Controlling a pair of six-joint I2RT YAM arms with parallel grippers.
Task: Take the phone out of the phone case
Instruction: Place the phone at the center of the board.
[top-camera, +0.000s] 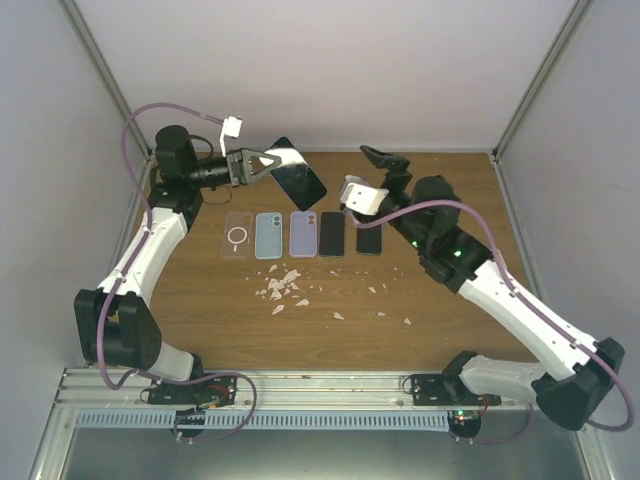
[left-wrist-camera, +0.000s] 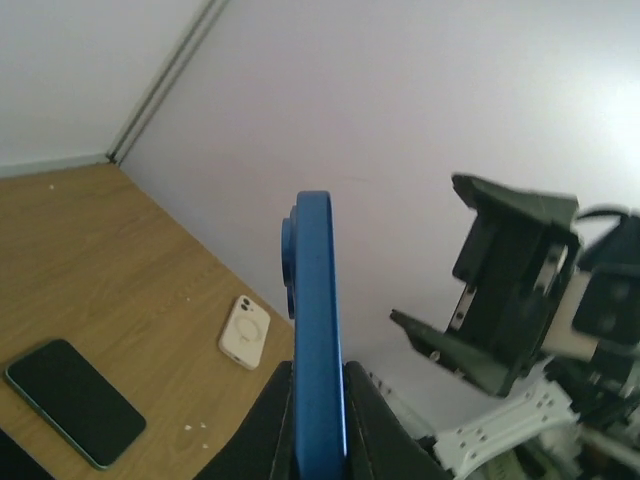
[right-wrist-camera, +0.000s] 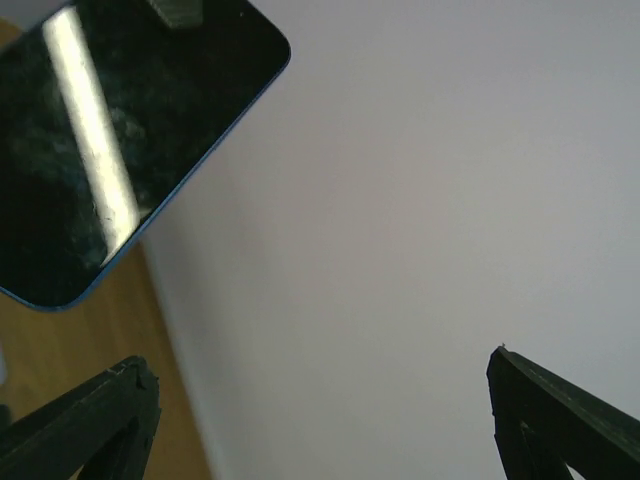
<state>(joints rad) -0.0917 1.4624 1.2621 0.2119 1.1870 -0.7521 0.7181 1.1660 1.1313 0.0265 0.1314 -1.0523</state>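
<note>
Left wrist view: left gripper (left-wrist-camera: 318, 420) clamps blue phone (left-wrist-camera: 315, 320) edge-on; right gripper (left-wrist-camera: 425, 248) nearby, jaws wide apart.

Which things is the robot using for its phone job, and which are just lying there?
Job: blue phone in its case; left pincer, gripping it; right pincer, open beside it.
Lying about: clear case; pale blue phone; lilac phone; black phone; second black phone; white crumbs.

Overhead plus wrist close-ups, probably common phone (right-wrist-camera: 110, 140)
</note>
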